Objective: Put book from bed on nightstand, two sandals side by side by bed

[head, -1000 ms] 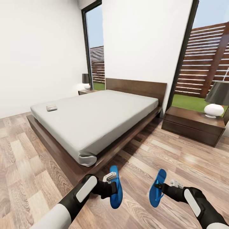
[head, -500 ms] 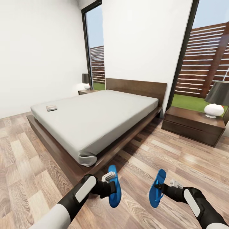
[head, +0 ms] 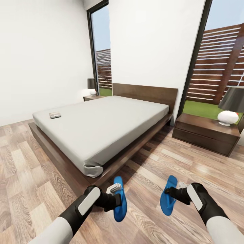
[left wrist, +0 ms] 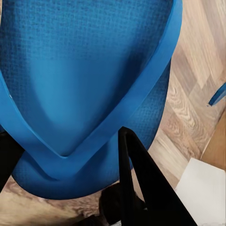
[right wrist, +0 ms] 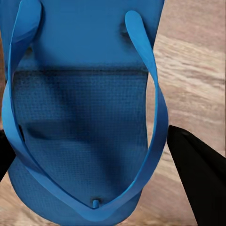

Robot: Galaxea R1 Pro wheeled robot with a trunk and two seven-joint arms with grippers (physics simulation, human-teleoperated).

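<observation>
Two bright blue sandals hang low over the wood floor beside the bed's near corner. My left gripper is shut on one sandal, whose sole and toe strap loom large at the left wrist with a black finger against it. My right gripper is shut on the other sandal; its straps and footbed sit close before the right wrist. The book lies on the mattress near its left corner at the foot end. One nightstand stands right of the bed, another at the far side.
A grey-shaded lamp with a white base tops the right nightstand, and a small dark lamp the far one. Tall dark-framed windows flank the headboard. Open wood floor runs around the bed's foot and left side.
The right arm has shifted its sandal a little. The right forearm has turned and drawn inward. The book and the view have not shifted.
</observation>
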